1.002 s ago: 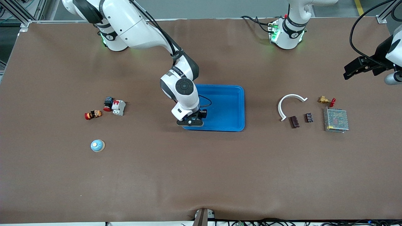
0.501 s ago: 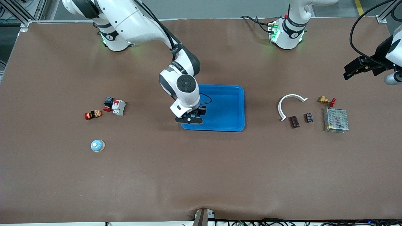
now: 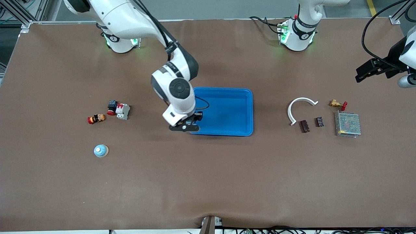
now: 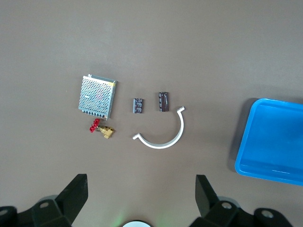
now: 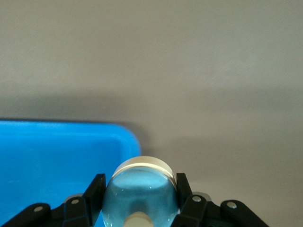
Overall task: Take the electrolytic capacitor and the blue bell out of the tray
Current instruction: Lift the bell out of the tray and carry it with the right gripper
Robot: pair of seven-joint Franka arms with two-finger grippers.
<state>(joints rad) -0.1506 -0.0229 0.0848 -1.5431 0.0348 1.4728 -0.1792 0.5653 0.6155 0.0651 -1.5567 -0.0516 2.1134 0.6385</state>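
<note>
My right gripper (image 3: 184, 126) is shut on a blue-domed bell with a white base (image 5: 140, 189). It hangs over the corner of the blue tray (image 3: 227, 132) that is toward the right arm's end and nearer the front camera. A second blue bell (image 3: 101, 150) sits on the table toward the right arm's end. Two small dark capacitor-like parts (image 3: 304, 126) (image 3: 319, 122) lie beside a white curved piece (image 3: 297, 105); they also show in the left wrist view (image 4: 163, 101) (image 4: 138, 105). My left gripper (image 4: 139, 198) is open and empty, waiting high over the left arm's end of the table (image 3: 370, 70).
A metal mesh box (image 3: 347, 124) and a brass valve with a red handle (image 3: 337, 104) lie toward the left arm's end. A red-capped button (image 3: 96, 119), a black and red part (image 3: 112, 107) and a white breaker (image 3: 123, 111) lie toward the right arm's end.
My right gripper has moved with the bell from over the tray's inside toward the right arm's end, to the tray's corner. The left arm has not moved.
</note>
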